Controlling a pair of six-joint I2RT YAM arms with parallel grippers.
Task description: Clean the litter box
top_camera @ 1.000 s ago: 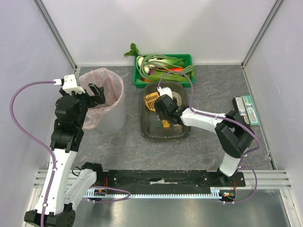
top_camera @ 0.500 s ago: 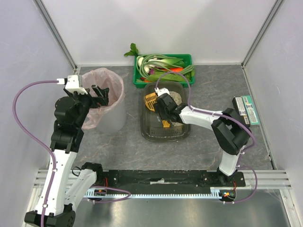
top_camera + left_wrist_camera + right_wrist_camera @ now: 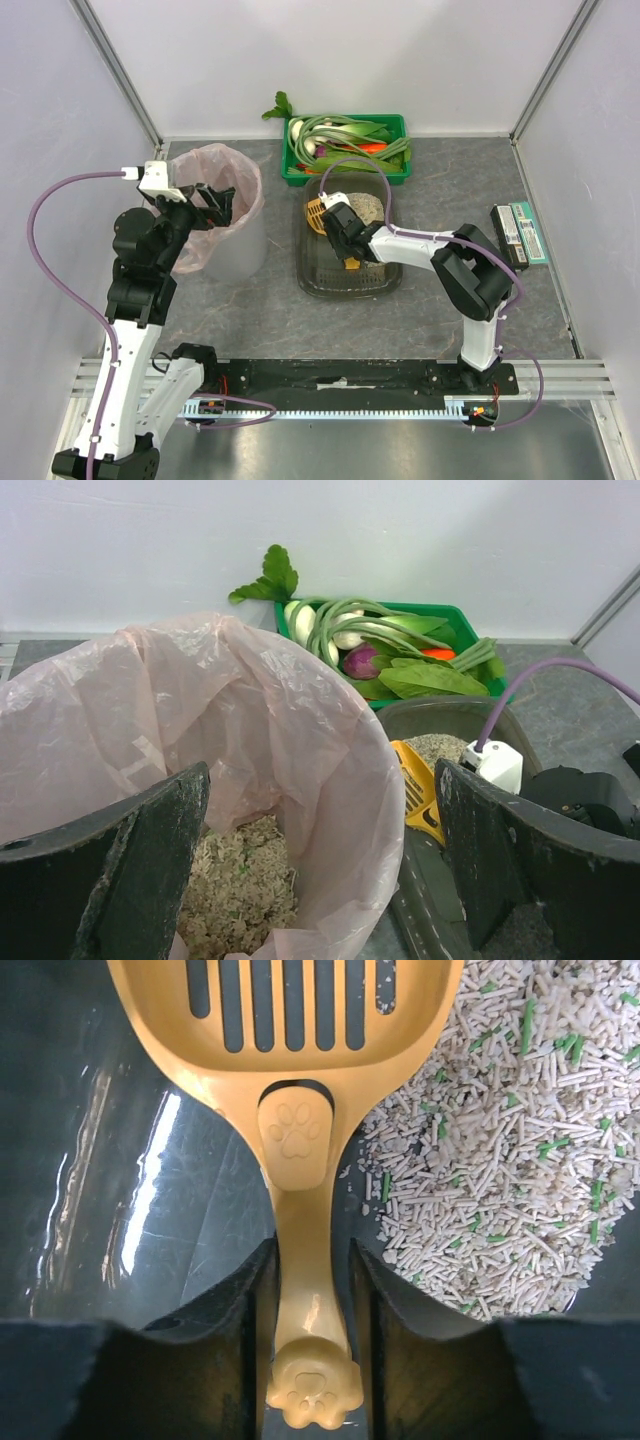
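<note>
Litter box (image 3: 320, 272), a shallow dark grey tray, lies lengthways at the middle of the bench (image 3: 250, 310), its far end just short of a green crate (image 3: 400, 125) full of vegetables (image 3: 340, 140). Much of its floor is bare and glossy; pale beige pellets (image 3: 500, 1160), flecked with green, are heaped towards the far end. A yellow scoop (image 3: 300, 1080) with a slotted head lies in the tray, its head beside the heap and its handle, stamped with a paw print, running back towards the right arm. The right pincer (image 3: 312, 1260) reaches into the tray and is closing on that handle, one finger at each side, with the paw-shaped butt showing between them. To the left of the tray, close by, stands a round grey bin (image 3: 240, 255) lined with a pink bag (image 3: 250, 700); the left wrist view shows pellets already lying at its bottom. The left pincer (image 3: 322, 790) hangs over the bin's near rim with its fingers spread wide apart, holding nothing. Two flat packs (image 3: 518, 232) lie side by side at the right edge of the bench.
</note>
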